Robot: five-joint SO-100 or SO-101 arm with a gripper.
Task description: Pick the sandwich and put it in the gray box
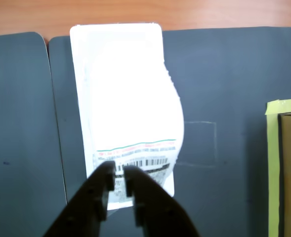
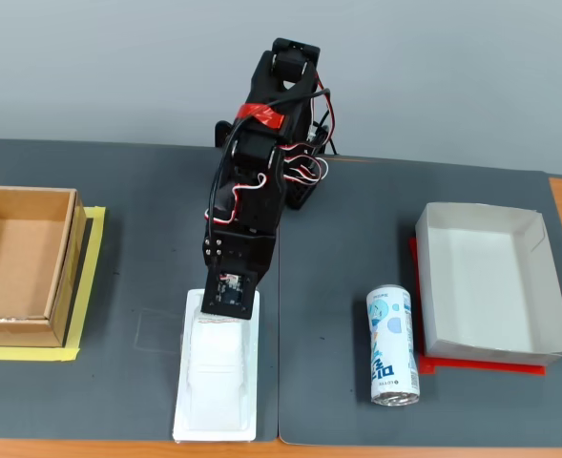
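Going left to right in the fixed view, we pass the brown cardboard box (image 2: 18, 262) on its yellow tape, then the sandwich (image 2: 218, 377) lying flat on the dark mat (image 2: 137, 191) near the front edge, its long axis running straight away from the arm's base. The gripper (image 2: 231, 294) sits over the packet's near end. In the wrist view we see the gripper (image 1: 119, 174) with its 2 fingers only slightly apart above the barcode label, not clamped on anything. Further right lie the drink can (image 2: 392, 345) on its side and the gray box (image 2: 486, 281), empty, well apart from the sandwich. We judge the grasp must straddle the packet's short width.
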